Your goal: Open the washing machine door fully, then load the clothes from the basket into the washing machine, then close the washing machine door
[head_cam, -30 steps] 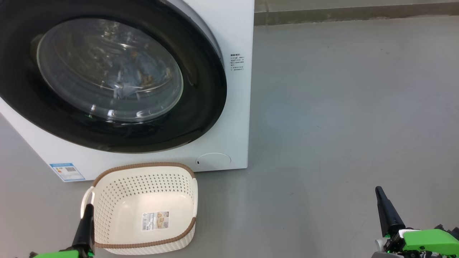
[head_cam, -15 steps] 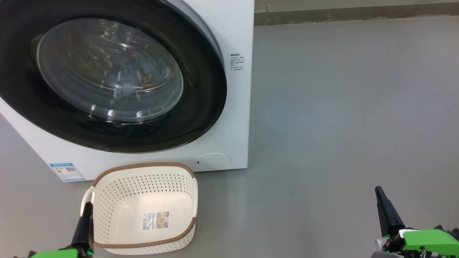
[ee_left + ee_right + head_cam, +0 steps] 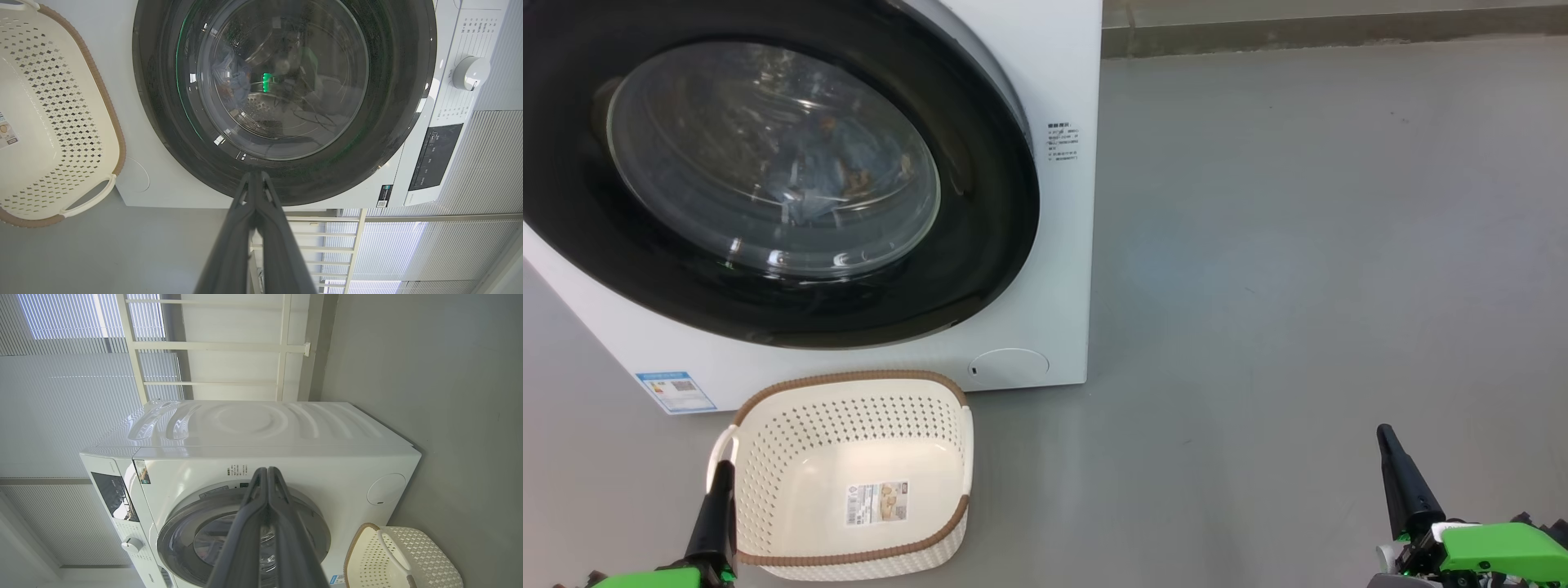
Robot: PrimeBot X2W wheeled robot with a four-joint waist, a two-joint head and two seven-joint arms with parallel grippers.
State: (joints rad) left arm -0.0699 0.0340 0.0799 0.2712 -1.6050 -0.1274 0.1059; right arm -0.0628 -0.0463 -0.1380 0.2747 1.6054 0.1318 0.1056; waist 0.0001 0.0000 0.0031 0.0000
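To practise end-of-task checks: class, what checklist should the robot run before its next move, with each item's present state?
1. Door shut: ok.
2. Door latched: cannot tell.
3. Clothes inside: ok.
4. Basket empty: ok.
5. Left hand shut, empty: ok.
6. Right hand shut, empty: ok.
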